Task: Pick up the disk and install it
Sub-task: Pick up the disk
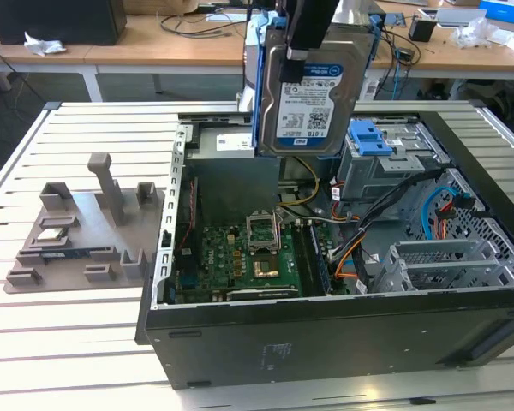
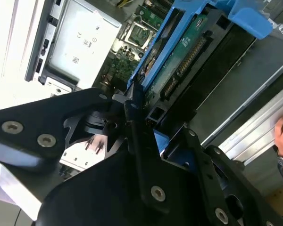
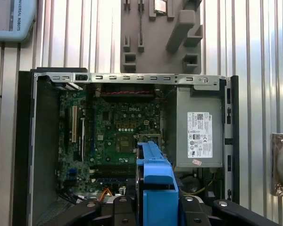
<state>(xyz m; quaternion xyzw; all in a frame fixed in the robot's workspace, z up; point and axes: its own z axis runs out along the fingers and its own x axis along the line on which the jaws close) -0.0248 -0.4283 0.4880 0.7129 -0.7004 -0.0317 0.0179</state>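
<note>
Currently, 1 item in transit.

- **Item:** disk (image 1: 313,94). Silver body, white label w/ blue stripe, blue side rails. It stands upright in the air w/ the label toward the exterior cam. The green board side shows in the second wrist view (image 2: 179,52).
- **Holder:** my hand (image 1: 301,38), pressed onto the disk from above. By my read it is pinching at the blue rails.
- **Location (exterior view):** the disk is at 12 o'clock over the open case (image 1: 325,342), touching nothing else.
  - Motherboard (image 1: 240,257): approx 7 o'clock from the disk, well below it.
  - Drive bay w/ bare blue latch bracket (image 1: 373,137): approx 4 o'clock, near the disk but apart from it.
  - Grey power-supply box (image 3: 200,127): inside the case, beside the board.
  - Grey fixture tray (image 1: 77,231): 9 o'clock of the case, on the slatted counter (image 1: 68,342).
- **Step (est.):** pick-up is done and the carry/approach part of the install is in hand. The disk is not yet seated.
- **Reqs for seating (est.):**
  - Rails squared to the bay guides and the connector end toward the cables.
  - Slow entry, since loose cables lie close by the bay.
  - I can't tell the slot direction from here.
</note>
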